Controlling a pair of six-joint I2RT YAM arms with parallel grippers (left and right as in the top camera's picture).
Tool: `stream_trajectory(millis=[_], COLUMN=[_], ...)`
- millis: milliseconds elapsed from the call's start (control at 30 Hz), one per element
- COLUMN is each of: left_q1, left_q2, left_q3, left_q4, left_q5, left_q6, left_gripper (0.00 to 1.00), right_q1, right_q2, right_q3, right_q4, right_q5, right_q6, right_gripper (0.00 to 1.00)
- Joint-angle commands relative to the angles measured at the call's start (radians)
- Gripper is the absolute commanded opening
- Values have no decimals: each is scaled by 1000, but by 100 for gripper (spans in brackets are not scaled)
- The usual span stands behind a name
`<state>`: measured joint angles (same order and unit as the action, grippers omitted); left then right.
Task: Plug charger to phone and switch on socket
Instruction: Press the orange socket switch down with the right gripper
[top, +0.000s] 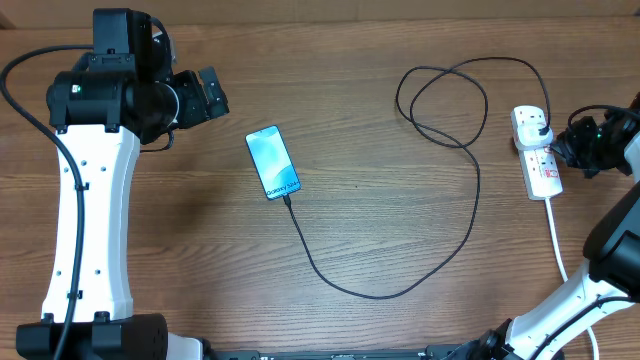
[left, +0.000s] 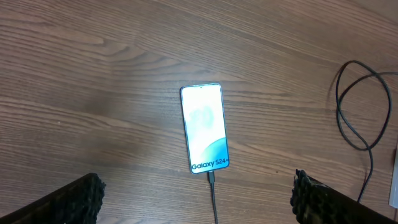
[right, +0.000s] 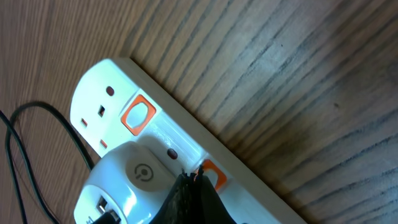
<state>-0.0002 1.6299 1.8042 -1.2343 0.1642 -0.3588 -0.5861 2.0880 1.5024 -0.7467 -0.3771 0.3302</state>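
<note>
Charger (top: 477, 200) tip in phone's (top: 272, 162) btm edge. L gripper (left: 196, 193) hangs wide open above phone. R gripper (right: 189, 194) jaws seem closed, tip at socket (right: 106, 81) by red switch (right: 213, 176).

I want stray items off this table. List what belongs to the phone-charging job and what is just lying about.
Belongs to the job:
- phone, screen lit
- charger cable, tip at the phone's bottom edge
- white adapter, seated in the socket
- socket with red switches, and its white cord

Just lying about:
- nothing that I can see; only the wooden table beneath
</note>
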Motion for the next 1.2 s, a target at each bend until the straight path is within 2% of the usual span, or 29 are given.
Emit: stream_trajectory(millis=[0,967,1167], left_q1=[-1,-1,-1], left_q2=[-13,-13,-13], left_q3=[11,11,11], left_q4=[3,-11,-10], left_q5=[12,13,13], left_q6=[14,14,14], left_gripper=[99,100,100], right_q1=[16,43,35], right_q2=[3,69,69], right_q3=[-9,-9,-9], right_q4=[-4,-17,35], right_q5=[-5,-42,-18], right_q6=[7,7,71], right_gripper=[4,4,4])
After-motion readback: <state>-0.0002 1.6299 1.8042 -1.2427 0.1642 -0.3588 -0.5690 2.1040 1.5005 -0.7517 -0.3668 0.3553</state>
